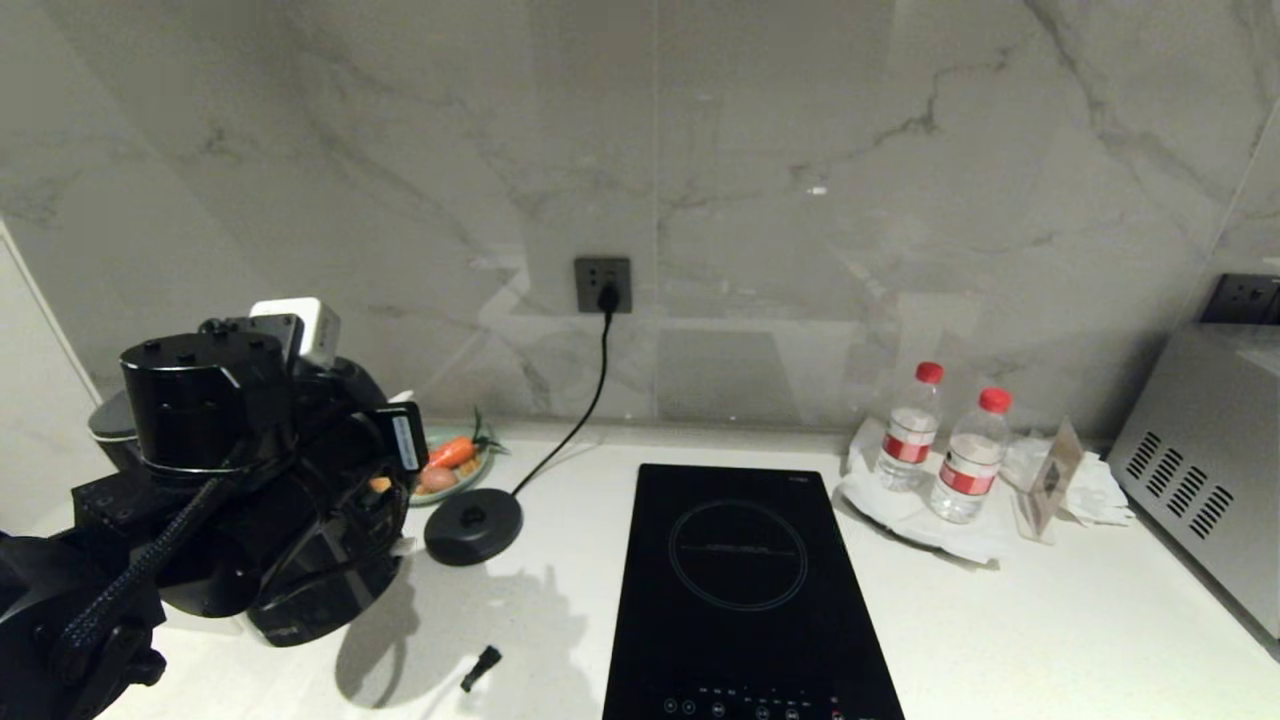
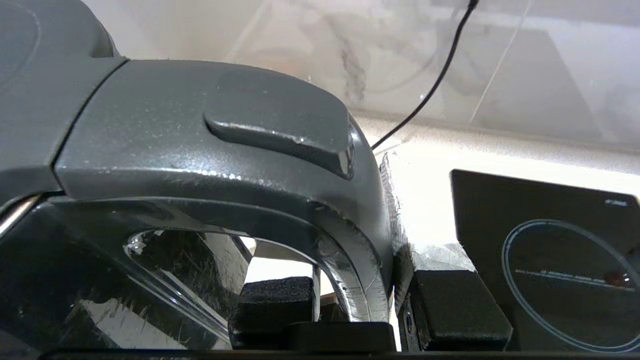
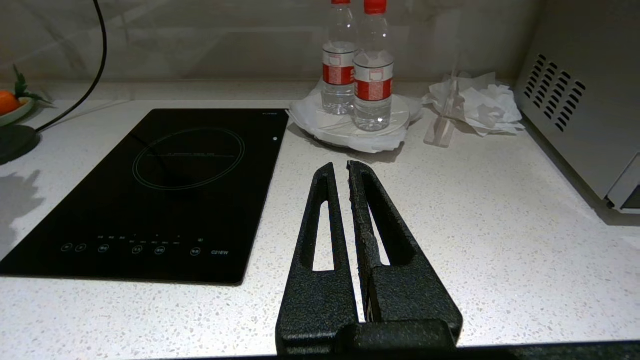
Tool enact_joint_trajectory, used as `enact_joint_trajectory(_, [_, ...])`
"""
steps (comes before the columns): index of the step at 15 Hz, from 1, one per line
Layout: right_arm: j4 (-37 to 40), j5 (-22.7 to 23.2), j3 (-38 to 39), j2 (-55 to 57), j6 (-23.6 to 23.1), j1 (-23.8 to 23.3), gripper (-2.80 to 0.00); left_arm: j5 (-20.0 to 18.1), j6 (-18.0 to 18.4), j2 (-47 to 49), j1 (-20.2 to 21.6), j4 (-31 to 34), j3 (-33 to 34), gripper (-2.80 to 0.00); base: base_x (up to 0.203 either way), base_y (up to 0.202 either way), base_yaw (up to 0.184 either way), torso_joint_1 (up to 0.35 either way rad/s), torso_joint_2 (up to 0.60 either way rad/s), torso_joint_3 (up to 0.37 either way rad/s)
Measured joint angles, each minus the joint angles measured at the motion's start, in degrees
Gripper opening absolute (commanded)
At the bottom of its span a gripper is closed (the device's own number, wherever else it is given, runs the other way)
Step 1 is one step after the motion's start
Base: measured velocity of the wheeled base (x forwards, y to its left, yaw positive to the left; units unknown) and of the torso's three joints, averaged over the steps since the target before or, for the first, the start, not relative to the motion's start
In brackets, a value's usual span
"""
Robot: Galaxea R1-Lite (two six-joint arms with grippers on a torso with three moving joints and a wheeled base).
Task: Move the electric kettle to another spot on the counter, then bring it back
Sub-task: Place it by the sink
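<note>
The electric kettle [image 1: 305,585] is at the far left of the counter [image 1: 1050,640], mostly hidden behind my left arm. It is off its round base disc [image 1: 473,525], which sits bare to its right. In the left wrist view my left gripper [image 2: 357,305] is shut on the kettle's loop handle [image 2: 225,150], one finger [image 2: 275,300] inside the loop and the other [image 2: 450,310] outside. Whether the kettle's bottom touches the counter is hidden. My right gripper [image 3: 340,170] hovers shut and empty over the counter [image 3: 500,225] to the right of the cooktop; it is out of the head view.
A black glass cooktop [image 1: 740,590] lies mid-counter. The base's cord runs to a wall socket [image 1: 603,285]. A plate with a carrot [image 1: 455,460] sits behind the base. A small black piece [image 1: 481,668] lies near the front. Two water bottles [image 1: 940,445] and a steel appliance [image 1: 1200,470] stand at right.
</note>
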Motion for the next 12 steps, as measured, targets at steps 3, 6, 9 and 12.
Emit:
enact_joint_trajectory(3, [0.0,0.0,0.0,0.0,0.0,0.0,-2.80,0.0,0.0,-1.2,0.1,0.1,0.9,-2.80,0.000,0.000,0.000,0.000,0.00,0.000])
enact_joint_trajectory(6, [0.0,0.0,0.0,0.0,0.0,0.0,-2.80,0.0,0.1,-3.3,1.6,0.1,3.8,-2.80,0.000,0.000,0.000,0.000,0.00,0.000])
enact_joint_trajectory(9, [0.0,0.0,0.0,0.0,0.0,0.0,-2.80,-0.1,0.1,-6.4,3.7,0.1,7.8,-2.80,0.000,0.000,0.000,0.000,0.00,0.000])
enact_joint_trajectory(12, [0.0,0.0,0.0,0.0,0.0,0.0,-2.80,-0.2,0.0,-10.5,4.1,0.1,13.4,-2.80,0.000,0.000,0.000,0.000,0.00,0.000])
